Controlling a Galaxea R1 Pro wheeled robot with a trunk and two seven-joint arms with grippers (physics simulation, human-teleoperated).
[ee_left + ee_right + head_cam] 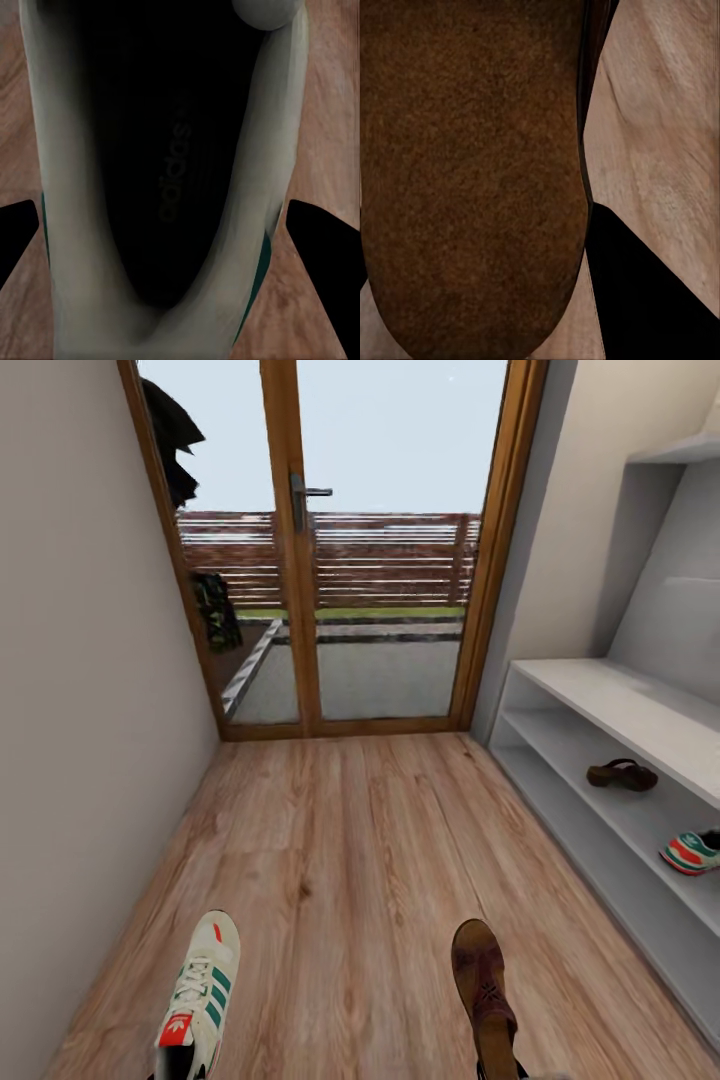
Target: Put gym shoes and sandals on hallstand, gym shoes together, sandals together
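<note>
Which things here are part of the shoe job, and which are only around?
Part of the job:
gym shoes
sandals
hallstand
corridor floor

Only around:
glass door
door handle
fence outside

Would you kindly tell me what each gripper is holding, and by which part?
The left gripper holds a gym shoe at its heel end; the right gripper holds a sandal near its open back. The exact finger contact cannot be seen.

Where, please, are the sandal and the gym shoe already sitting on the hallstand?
sandal (622,774), head view, on its brown upper.
gym shoe (690,853), head view, on its striped side.
hallstand (600,700), head view, on the shelf under its bench top.
</note>
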